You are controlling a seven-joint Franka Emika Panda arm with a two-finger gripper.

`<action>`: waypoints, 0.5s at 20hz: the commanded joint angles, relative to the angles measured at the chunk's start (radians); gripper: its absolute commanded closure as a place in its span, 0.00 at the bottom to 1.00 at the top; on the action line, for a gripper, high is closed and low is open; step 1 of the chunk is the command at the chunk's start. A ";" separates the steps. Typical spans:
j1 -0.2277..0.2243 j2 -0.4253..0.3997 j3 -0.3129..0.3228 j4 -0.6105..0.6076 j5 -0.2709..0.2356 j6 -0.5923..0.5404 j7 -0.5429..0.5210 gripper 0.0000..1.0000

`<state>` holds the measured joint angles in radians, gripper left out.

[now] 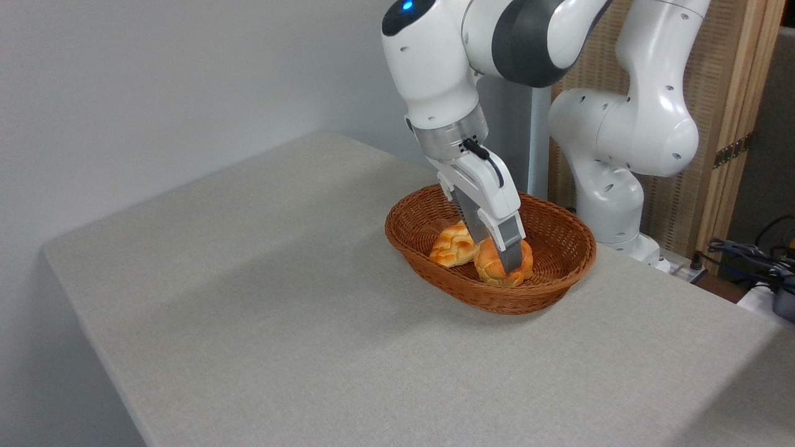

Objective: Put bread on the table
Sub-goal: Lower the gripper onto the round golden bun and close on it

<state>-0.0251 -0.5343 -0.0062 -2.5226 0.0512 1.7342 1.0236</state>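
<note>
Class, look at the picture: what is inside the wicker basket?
Inside the wicker basket lie a round orange bun and a braided golden loaf. The pincer reaches down at the bun, covering its middle; the loaf hides the basket's floor beneath.

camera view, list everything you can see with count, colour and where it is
round bun: 1, orange-golden, in the basket's near right part, between the gripper fingers
braided loaf: 1, golden, in the basket, left of the bun and touching it
wicker basket: 1, brown, oval, on the table right of centre
table: 1, light grey speckled, fills most of the view
woven screen: 1, tan with a wooden frame, behind the arm at top right
cables: several, dark, off the table's right edge
arm: 1, white and grey, reaching down into the basket
gripper: 1, white with grey fingers, around the bun; grip firmness unclear
</note>
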 commanded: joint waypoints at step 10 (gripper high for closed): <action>0.027 -0.004 0.002 -0.050 0.030 0.050 0.018 0.42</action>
<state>-0.0156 -0.5343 -0.0061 -2.5556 0.0661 1.7533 1.0236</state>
